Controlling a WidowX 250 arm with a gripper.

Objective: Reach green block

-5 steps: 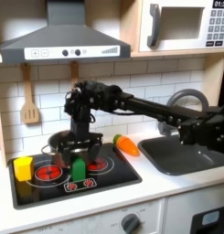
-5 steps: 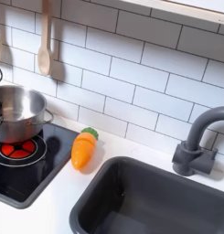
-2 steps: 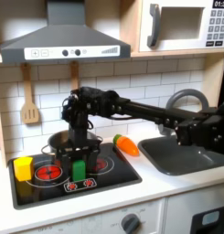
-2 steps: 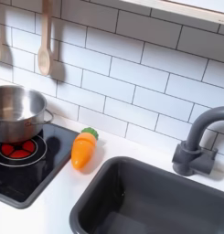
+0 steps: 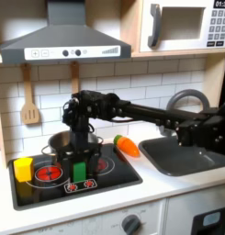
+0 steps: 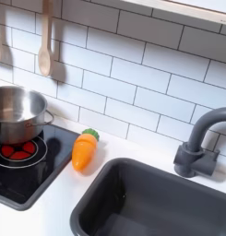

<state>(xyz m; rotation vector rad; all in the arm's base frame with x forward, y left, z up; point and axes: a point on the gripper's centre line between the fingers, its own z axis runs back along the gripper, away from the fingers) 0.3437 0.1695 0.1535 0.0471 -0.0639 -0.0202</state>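
The green block (image 5: 79,171) stands upright on the black stove top (image 5: 114,176), between the two red burners, in the first exterior view. My gripper (image 5: 82,152) hangs straight down just above its top, in front of the steel pot (image 5: 59,141). Its dark fingers look spread apart with nothing held between them. The arm stretches in from the first exterior view's right, over the sink. A yellow block (image 5: 24,168) of similar size stands at the stove's left end.
An orange toy carrot (image 5: 128,145) (image 6: 83,150) lies on the counter between the stove and the dark sink (image 5: 189,156) (image 6: 151,198). A grey faucet (image 6: 199,143) rises behind the sink. The pot (image 6: 15,112) sits at the back of the stove. Wooden utensils (image 5: 29,108) hang on the tiled wall.
The gripper has shifted slightly lower, ending right over the green block. The dark arm part at the second exterior view's left edge has gone from sight.
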